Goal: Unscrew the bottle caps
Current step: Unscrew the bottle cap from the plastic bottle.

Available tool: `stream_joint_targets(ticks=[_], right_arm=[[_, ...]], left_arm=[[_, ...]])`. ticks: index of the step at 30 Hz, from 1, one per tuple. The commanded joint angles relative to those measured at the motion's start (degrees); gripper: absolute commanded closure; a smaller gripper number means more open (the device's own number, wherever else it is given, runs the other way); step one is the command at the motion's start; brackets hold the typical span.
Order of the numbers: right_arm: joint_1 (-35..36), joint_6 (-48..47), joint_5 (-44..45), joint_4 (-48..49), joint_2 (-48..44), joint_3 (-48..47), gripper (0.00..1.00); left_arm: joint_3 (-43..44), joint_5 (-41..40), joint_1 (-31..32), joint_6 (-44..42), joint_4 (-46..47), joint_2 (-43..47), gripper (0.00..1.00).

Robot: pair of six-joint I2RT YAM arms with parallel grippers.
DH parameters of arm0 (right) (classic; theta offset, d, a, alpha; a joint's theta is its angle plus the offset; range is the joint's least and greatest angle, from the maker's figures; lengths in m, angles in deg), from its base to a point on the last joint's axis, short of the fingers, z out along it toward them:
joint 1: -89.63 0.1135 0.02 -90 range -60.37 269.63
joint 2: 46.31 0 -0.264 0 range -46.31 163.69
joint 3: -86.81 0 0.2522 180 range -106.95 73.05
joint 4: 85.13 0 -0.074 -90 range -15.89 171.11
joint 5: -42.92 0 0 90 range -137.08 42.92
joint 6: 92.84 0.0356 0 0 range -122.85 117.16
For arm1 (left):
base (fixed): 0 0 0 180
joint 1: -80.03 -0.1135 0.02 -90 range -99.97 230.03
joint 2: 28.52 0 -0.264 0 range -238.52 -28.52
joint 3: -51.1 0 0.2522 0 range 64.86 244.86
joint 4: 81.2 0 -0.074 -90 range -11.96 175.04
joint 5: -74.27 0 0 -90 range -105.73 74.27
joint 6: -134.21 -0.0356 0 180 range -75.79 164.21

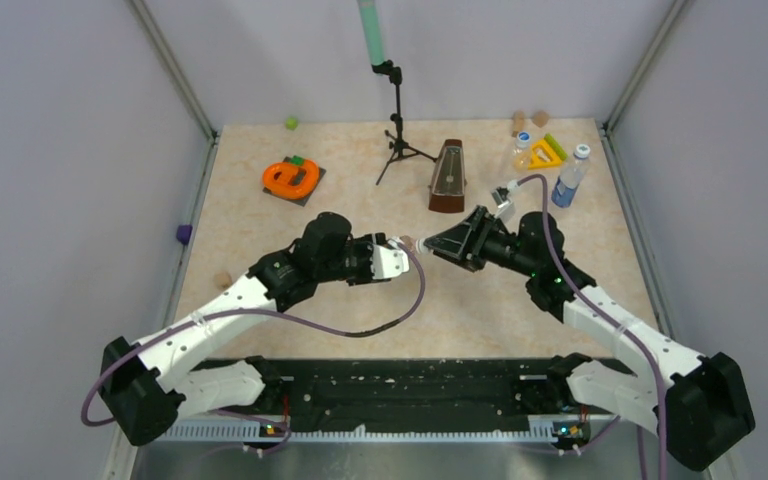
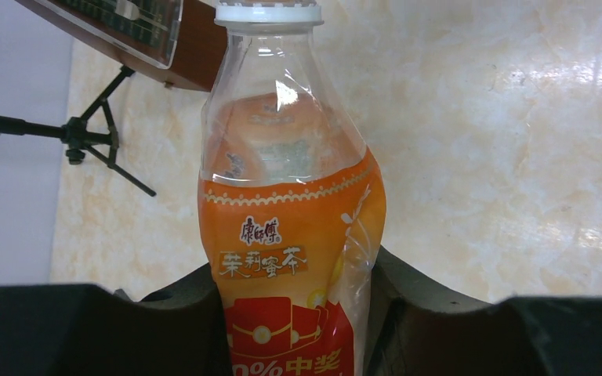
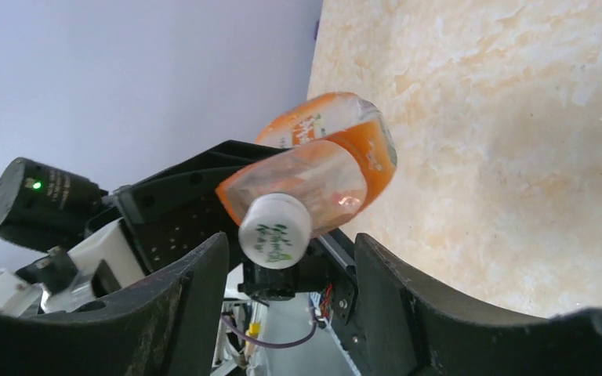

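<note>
Near-centre of the tabletop (image 1: 250,225), just beyond the arm bases: we note the left gripper (image 2: 294,268) clamped on the lower body of the orange bottle (image 2: 286,235), its fingers (image 2: 439,321) pressed against both sides of the label. The bottle lies on its side in the grip, neck pointing toward the right arm. Its white cap (image 3: 276,231) sits on the neck. The right gripper (image 3: 290,244) faces the cap end-on, and its fingers (image 3: 180,313) are spread, one on each side of the cap, with a gap visible on both sides. Just beyond the grippers we record a brown metronome (image 1: 448,177), and past it, at the middle of the far edge, a black tripod stand (image 1: 397,130). In the far-right corner a clear bottle (image 1: 522,152) with a blue cap (image 1: 524,137) and a labelled bottle (image 1: 567,185) with a pale cap (image 1: 582,151) stand upright, with a yellow triangle (image 1: 546,154) between them.
</note>
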Motion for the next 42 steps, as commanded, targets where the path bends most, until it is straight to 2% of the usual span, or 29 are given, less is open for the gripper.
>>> stream_joint_targets(ticks=[1, 4, 11, 13, 14, 18, 21, 25, 30, 36, 42], right_arm=[[0.49, 3.62, -0.79, 3.81, 1.91, -0.90, 0.42], [0.49, 4.46, -1.28, 5.53, 2.37, -0.39, 0.48], [0.53, 4.93, -3.39, 8.20, 4.19, -0.37, 0.49], [0.49, 5.23, -3.70, 8.99, 4.72, -0.24, 0.61], [0.56, 5.25, -3.96, 9.30, 4.86, -0.27, 0.63], [0.52, 4.50, -4.39, 8.70, 5.00, -0.41, 0.66], [0.49, 2.80, -4.83, 7.63, 4.88, -0.63, 0.78], [0.49, -2.62, -9.46, 5.65, 5.55, -3.18, 0.80], [0.50, -10.39, -10.22, -2.16, 5.58, -6.40, 0.79], [0.57, -14.80, -12.38, -4.08, 4.50, -6.03, 0.79], [0.61, -17.52, -15.09, -4.41, 3.40, -5.88, 0.79]], left_arm=[[-0.02, -2.00, 0.48, -1.65, 6.16, 1.60, 1.00], [0.17, -2.14, 0.86, -1.72, 6.11, 1.41, 1.00], [0.00, -2.13, 1.18, -1.89, 6.07, 1.55, 1.00], [0.01, -2.07, 1.20, -2.01, 6.07, 1.38, 1.00], [0.05, -2.08, 1.19, -2.06, 6.01, 1.31, 1.00], [0.12, -1.92, 1.19, -2.04, 5.98, 0.96, 1.00], [0.49, -1.35, 1.19, -1.80, 5.86, 0.60, 1.00], [2.96, 0.45, 1.11, 2.51, 3.76, -0.58, 1.00], [7.53, 5.55, 0.74, 7.29, 0.55, -3.19, 1.00], [11.96, 18.57, -3.31, 12.80, -2.55, -4.78, 1.00], [13.02, 28.82, -6.79, 13.15, -5.25, -4.50, 1.00]])
